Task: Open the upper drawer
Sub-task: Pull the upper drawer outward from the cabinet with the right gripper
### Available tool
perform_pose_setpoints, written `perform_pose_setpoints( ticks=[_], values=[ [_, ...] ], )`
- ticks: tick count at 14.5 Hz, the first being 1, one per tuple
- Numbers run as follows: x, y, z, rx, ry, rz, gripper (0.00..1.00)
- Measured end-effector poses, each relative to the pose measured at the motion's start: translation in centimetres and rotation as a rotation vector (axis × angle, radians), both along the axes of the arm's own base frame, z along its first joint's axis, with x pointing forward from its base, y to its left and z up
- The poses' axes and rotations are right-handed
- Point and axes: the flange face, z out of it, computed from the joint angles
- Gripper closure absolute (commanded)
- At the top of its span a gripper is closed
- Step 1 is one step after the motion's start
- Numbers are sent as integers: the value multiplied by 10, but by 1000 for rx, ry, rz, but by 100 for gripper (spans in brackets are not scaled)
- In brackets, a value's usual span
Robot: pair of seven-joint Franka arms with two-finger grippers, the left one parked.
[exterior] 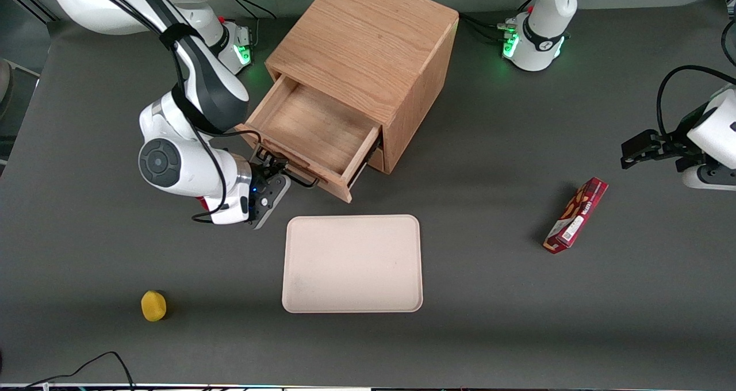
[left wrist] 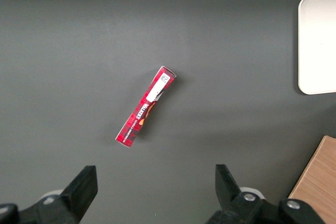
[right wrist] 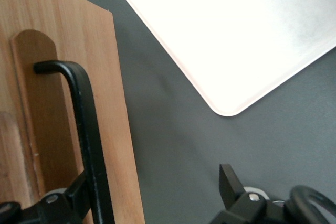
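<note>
Front view: light-oak upper drawer (exterior: 313, 135) stands pulled out, its plain wooden interior bare; spread tool (exterior: 275, 171) at its black bar handle (right wrist: 86, 129).

Dark grey table (exterior: 494, 299) (matte, evenly lit) fills the scene.

I see the upper drawer (exterior: 313, 135) pulled out of the cabinet (exterior: 368, 52), my gripper (exterior: 270, 175) at its handle (right wrist: 86, 135) (fingers spread), the tray (exterior: 352, 263) just nearer the camera.

a robotics lab: white arms bolted to a grey table (exterior: 489, 333), cables trailing off it.
</note>
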Motion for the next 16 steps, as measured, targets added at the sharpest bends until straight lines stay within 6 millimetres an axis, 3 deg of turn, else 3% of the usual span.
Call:
perform_pose_setpoints(
  ticks=[6,16],
  values=[
    [22,-20,6,-42,-8,35,0],
    [44,-27,5,-34,-32,30,0]
  ],
)
